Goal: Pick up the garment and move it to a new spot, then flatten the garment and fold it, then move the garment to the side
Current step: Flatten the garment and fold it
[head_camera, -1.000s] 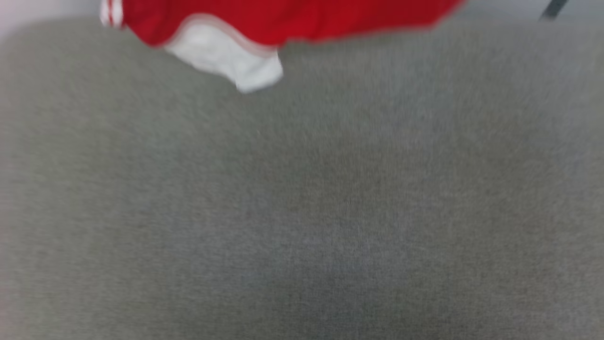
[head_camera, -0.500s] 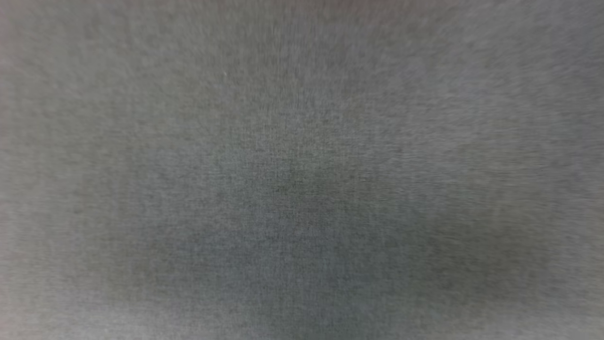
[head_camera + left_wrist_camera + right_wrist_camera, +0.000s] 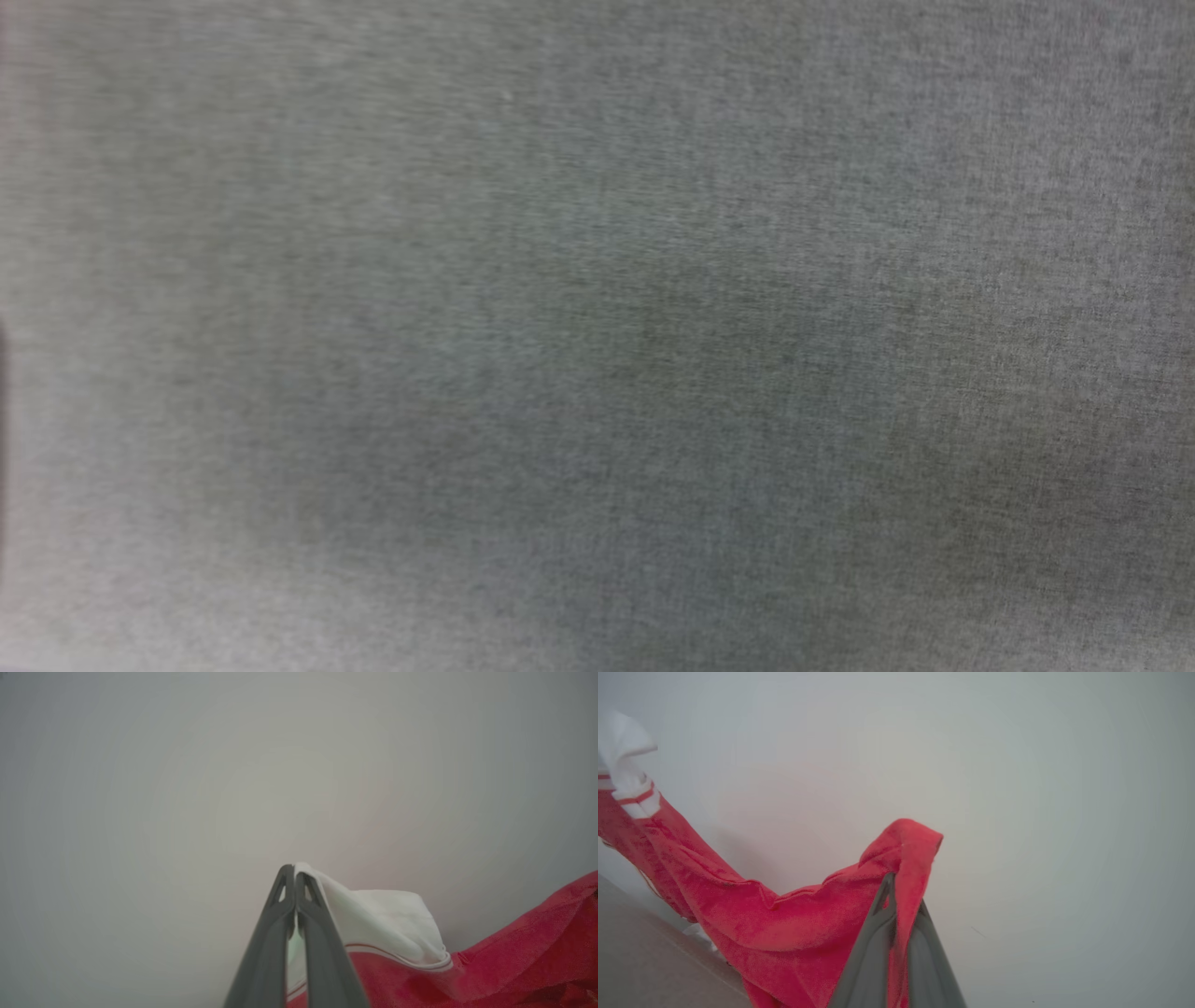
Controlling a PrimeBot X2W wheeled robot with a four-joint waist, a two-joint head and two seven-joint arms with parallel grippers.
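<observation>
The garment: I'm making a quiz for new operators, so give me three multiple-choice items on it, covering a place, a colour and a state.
1. Which part of the garment does the left gripper pinch? A) white sleeve B) red hem C) printed number
2. What colour is the cloth in the right gripper? A) white B) red C) black
3. How do both grippers' jaws stand? A) wide open B) one open, one shut C) shut on cloth
Answers: 1 A, white cloth sits right at the fingertips; 2 B, a red fold drapes over those fingers; 3 C, each pair is pressed together with fabric between.
</observation>
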